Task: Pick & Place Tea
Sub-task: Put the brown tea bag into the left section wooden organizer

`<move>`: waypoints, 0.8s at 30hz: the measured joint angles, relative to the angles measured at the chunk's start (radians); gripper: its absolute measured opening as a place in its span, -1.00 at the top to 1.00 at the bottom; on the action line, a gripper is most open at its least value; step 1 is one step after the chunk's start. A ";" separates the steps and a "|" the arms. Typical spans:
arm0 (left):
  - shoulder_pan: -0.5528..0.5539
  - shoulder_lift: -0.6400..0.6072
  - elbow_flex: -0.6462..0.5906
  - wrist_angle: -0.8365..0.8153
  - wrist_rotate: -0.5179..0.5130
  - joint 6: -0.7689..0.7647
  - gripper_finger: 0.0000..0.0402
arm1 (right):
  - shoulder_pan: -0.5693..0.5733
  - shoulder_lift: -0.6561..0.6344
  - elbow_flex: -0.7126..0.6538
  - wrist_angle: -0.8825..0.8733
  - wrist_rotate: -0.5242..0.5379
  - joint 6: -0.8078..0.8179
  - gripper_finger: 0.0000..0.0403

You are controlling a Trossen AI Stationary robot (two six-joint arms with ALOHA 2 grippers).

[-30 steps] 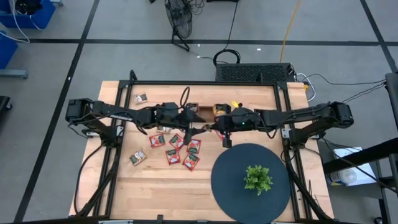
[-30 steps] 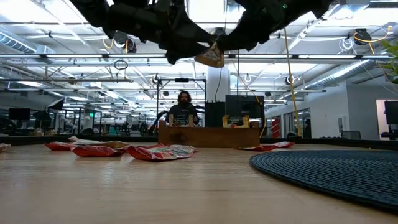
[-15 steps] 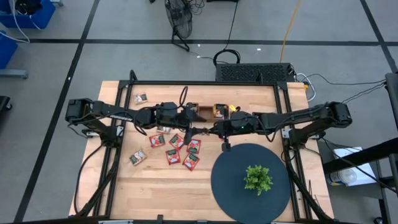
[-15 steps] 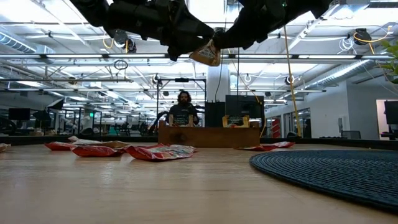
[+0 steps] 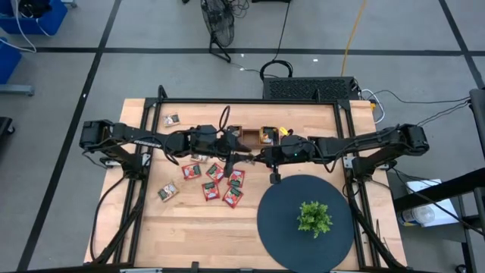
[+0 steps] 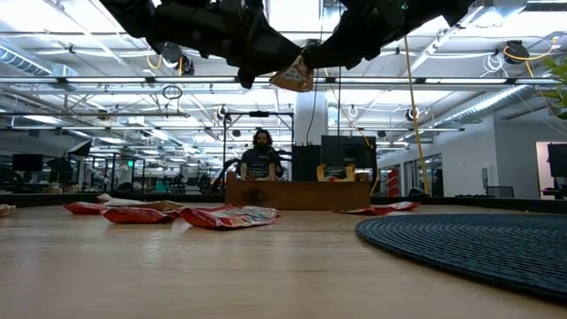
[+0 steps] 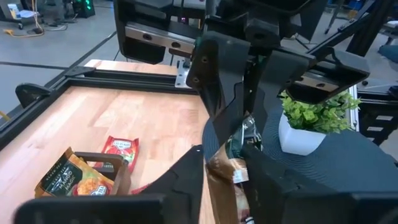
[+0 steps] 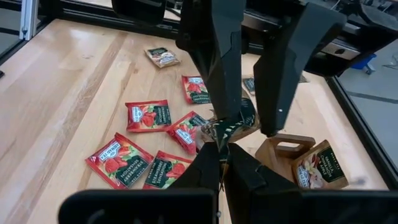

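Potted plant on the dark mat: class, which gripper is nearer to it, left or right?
Right. The right gripper hangs over the table just off the mat's rim; the left gripper faces it from the side away from the plant.

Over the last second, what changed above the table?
The right pincer, shut on a tea sachet, slid toward the left pincer, whose fingers closed in around that sachet. The red sachets on the table and the wooden tray stayed put.
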 joint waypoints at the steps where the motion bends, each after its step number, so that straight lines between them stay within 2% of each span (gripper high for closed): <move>1: 0.000 0.000 0.000 0.000 0.000 0.008 0.55 | 0.000 0.000 0.000 0.000 0.000 0.000 1.00; 6: 0.007 0.000 0.000 -0.012 0.001 0.036 0.94 | 0.000 0.000 0.000 -0.023 -0.001 0.007 1.00; 11: 0.028 -0.004 0.015 -0.052 0.043 0.018 0.98 | 0.000 -0.001 0.002 -0.058 0.038 0.024 1.00; 18: 0.033 -0.004 0.093 -0.197 0.066 0.012 0.99 | 0.000 -0.002 0.002 -0.092 0.047 0.029 1.00; 24: 0.015 -0.004 0.151 -0.299 0.045 0.074 0.99 | 0.002 -0.002 0.003 -0.133 0.139 0.053 1.00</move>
